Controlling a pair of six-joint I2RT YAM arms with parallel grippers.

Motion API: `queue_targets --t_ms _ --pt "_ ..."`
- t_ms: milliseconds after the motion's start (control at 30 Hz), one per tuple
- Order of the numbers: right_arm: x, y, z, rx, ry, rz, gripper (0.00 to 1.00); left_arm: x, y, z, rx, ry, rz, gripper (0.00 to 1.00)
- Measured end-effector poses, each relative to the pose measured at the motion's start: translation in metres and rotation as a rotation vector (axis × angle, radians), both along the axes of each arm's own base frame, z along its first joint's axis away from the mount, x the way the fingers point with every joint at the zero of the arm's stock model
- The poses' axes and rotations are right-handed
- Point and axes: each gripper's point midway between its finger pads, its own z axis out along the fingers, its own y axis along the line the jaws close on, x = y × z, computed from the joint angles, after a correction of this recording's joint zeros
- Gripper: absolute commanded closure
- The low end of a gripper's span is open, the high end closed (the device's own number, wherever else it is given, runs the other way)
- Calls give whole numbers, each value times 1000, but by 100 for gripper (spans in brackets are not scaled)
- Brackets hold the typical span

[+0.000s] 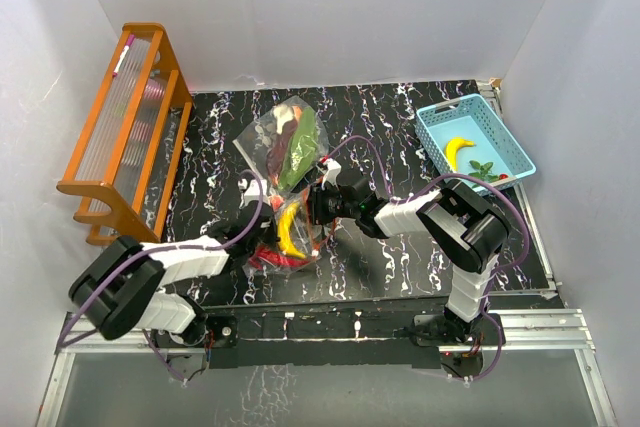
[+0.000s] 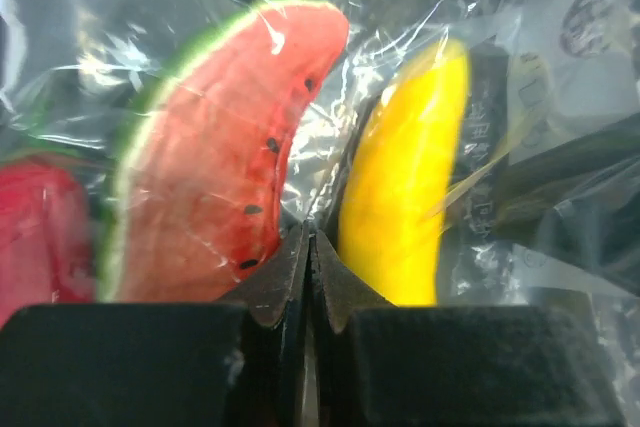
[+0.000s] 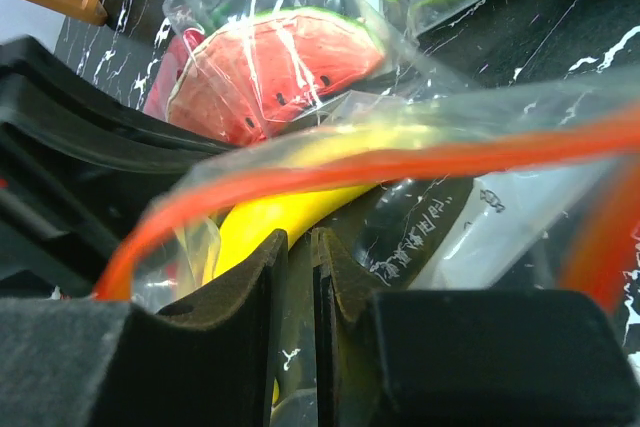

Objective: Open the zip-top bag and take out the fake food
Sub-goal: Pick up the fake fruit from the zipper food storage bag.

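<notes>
- The step in hand looks like opening the bag: both arms meet at the zip-top bag, which lies on the black marbled table between them. No food is coming out of it yet.
- The left gripper has its fingers pressed together with almost no gap. It appears to pinch a fold of clear film just in front of the food.
- The right gripper is narrow, with only a thin slit between the fingers. No film is caught in the slit yet, just under the bag's red-orange zip strip.
- The fake food is inside this bag. A watermelon slice and a yellow banana lie side by side, with another red piece at the left edge.
- A second clear bag holding green leafy pieces lies just behind, toward the far wall.
- The light-blue basket stands well apart to the right and already holds a banana and small green and red pieces.
- Whether the zip has parted at all cannot be told, as the strip is blurred and close to the lens.
- The next move calls for closing the right gripper on the film, then pulling the two pinched sides apart, steadily and in opposite directions, so that the seal opens. Thin film could slip from either grip, so the pinch must be firm.
</notes>
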Motion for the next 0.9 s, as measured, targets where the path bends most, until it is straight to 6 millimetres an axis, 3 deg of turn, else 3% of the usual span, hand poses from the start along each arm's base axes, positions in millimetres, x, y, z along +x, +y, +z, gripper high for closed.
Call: queue_targets --t_ms 67,333,600,900 --pt "0 0 0 0 0 0 80 -1 0 -14 25 26 0 100" --pt "-2 -2 -4 -6 8 0 79 4 -23 -13 -35 10 -61 100" --pt "1 -4 -2 -5 4 -10 58 1 -40 -13 -50 17 -113 100" --pt "4 -13 -6 -52 -14 -27 56 4 -50 -13 -60 11 -124 100"
